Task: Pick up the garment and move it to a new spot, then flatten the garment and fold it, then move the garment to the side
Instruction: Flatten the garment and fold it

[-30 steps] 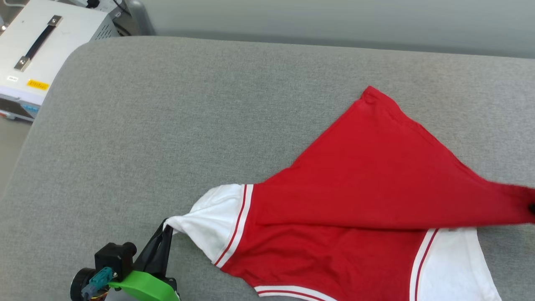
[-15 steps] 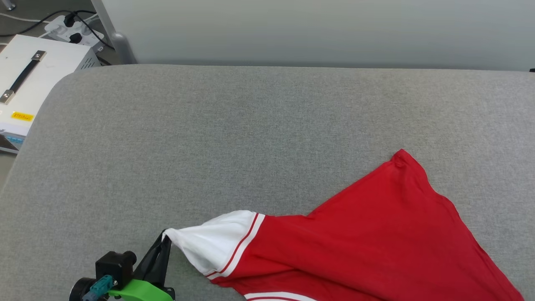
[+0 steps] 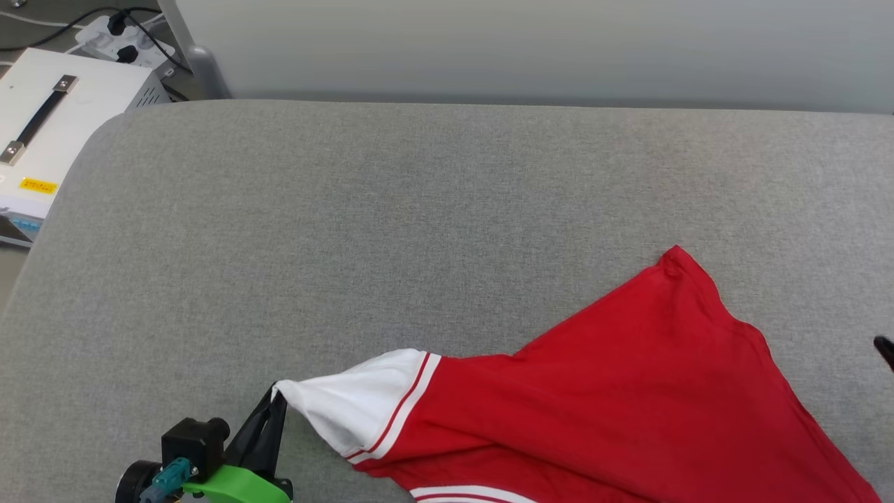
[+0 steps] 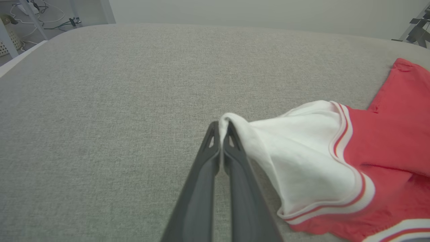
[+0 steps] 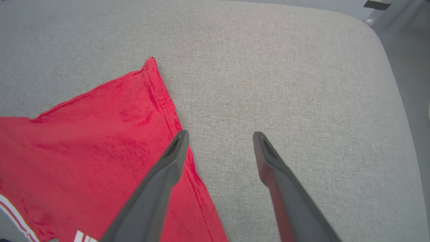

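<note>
while the left gripper (image 4: 221, 125) pinches the garment's (image 3: 628, 391) sleeve tip, the right wrist view reveals the right gripper (image 5: 220, 134) spread, empty.

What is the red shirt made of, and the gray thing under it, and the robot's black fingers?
The garment: soft, matte knit cloth, likely; it drapes and wrinkles. The gray surface: woven-looking upholstery with a speckled weave, probably padded, judging by its rounded corner. Fingers of the left gripper: probably hard plastic, smooth with a faint sheen.

Garment (image 3: 614, 405) cut off at bottom edge; right claw (image 3: 885, 351) mostly cropped.
</note>
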`<state>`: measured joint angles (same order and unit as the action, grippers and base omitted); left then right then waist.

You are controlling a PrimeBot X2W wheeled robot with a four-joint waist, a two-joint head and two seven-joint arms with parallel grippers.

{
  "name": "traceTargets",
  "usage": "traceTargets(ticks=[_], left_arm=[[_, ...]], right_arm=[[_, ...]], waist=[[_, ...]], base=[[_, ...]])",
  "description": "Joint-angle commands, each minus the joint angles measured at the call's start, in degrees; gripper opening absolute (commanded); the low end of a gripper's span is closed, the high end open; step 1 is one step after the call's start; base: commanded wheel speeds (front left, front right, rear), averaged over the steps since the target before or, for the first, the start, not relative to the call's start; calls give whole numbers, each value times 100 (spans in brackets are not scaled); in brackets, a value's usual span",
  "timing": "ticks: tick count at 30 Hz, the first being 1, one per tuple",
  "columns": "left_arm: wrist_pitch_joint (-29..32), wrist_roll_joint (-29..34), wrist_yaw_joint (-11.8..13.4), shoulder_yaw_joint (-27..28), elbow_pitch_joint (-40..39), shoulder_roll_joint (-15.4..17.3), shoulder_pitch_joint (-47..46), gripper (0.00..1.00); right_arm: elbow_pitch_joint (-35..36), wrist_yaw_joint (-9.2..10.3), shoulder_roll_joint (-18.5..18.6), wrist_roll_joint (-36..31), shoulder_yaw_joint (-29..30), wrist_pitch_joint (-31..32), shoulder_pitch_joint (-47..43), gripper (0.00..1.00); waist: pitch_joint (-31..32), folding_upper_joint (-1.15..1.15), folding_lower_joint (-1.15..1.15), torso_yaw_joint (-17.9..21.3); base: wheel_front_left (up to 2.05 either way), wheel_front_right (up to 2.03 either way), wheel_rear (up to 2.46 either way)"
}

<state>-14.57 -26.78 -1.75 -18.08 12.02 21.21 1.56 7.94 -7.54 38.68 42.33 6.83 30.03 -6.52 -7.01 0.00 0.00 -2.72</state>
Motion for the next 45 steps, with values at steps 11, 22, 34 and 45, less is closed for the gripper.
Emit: traceTargets(ticks=[11, 22, 34, 45], left_arm=[[-28, 188, -64, -100, -78, -86, -493, 0], [-38, 335, -144, -222, -143, -285, -941, 0], [-41, 476, -189, -213, -232, -481, -1139, 0], [-42, 529, -208, -80, -137, -516, -1017, 0]], right_arm=[[185, 5, 524, -207, -1528, 1168, 2283, 100], [-1424, 5, 393, -277, -3327, 1887, 4101, 100], [-3065, 5, 51, -120, -4607, 1301, 4557, 100], [-3501, 5, 154, 346, -5172, 390, 4837, 0]], waist=[[-521, 0, 0, -359], [-1025, 0, 0, -755], [-1364, 0, 0, -943], [-1063, 0, 0, -775]], base=[[0, 0, 0], [0, 0, 0], [0, 0, 0], [0, 0, 0]])
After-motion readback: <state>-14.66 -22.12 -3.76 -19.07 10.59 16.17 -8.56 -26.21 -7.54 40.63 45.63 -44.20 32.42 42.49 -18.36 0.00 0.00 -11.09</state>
